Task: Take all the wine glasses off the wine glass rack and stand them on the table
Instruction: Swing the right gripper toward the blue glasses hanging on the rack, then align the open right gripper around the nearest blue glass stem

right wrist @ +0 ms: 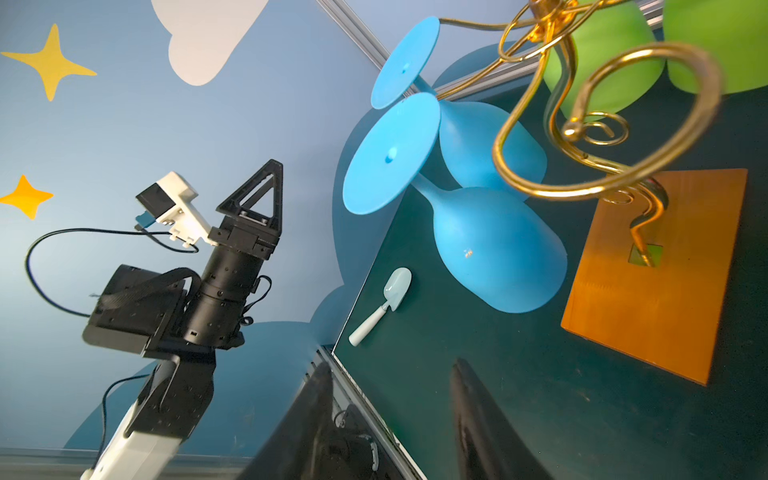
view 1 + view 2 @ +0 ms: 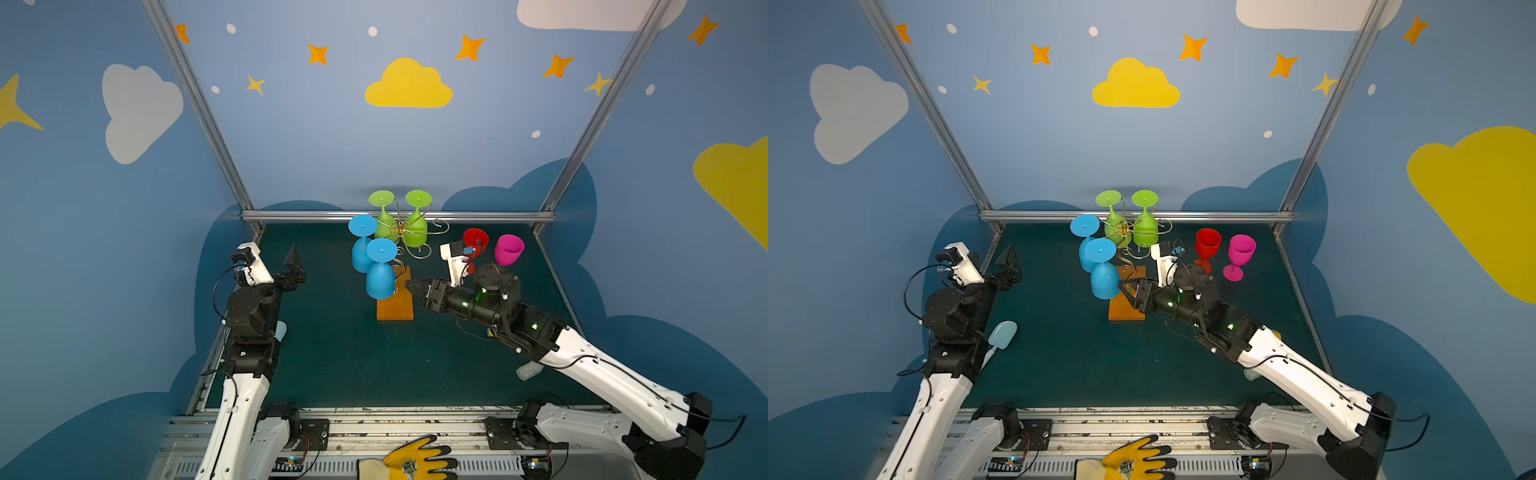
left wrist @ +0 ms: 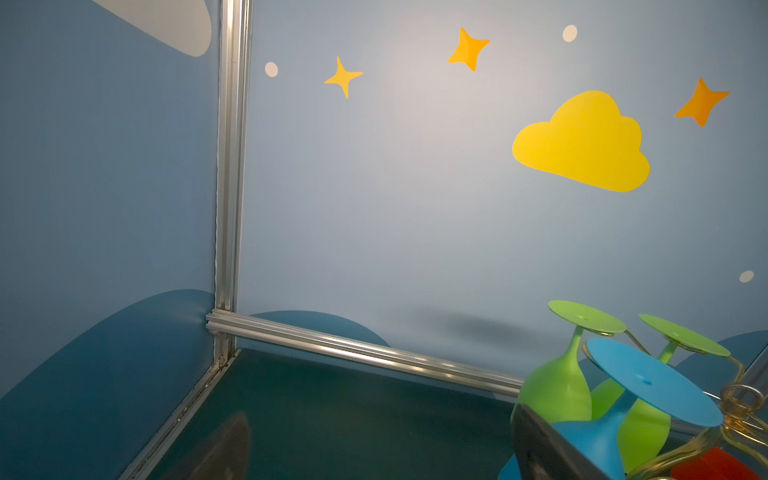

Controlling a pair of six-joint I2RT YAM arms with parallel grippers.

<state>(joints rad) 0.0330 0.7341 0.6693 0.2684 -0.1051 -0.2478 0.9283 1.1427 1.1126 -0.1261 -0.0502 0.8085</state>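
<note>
in both top views, the wine glass rack (image 2: 401, 228), gold wire on an orange-brown base, stood mid-table toward the back wall. four glasses hung upside down on it: two green glasses (image 2: 415, 235), a farther blue glass (image 2: 360, 257) and the nearer blue glass (image 2: 380, 282). a red glass (image 2: 476, 240) and a pink glass (image 2: 509, 249) stood upright on the mat to its right. i judged those two done and the next removal only at the approach. my right gripper (image 2: 413, 289) sat over the base, just beside the nearer blue bowl. my left gripper (image 2: 296, 264) waited well apart at the left. the table (image 2: 340, 365) was a dark green mat inside blue walls painted with clouds and stars. a yellow glove (image 2: 415, 459) lay at the front rail.

left wrist view: its jaws stood spread wide, nothing between them.

right wrist view: jaws parted and empty, with the blue bowl ahead, seemingly clear of both pads. a pale scoop (image 1: 384, 303) lay on the mat.
</note>
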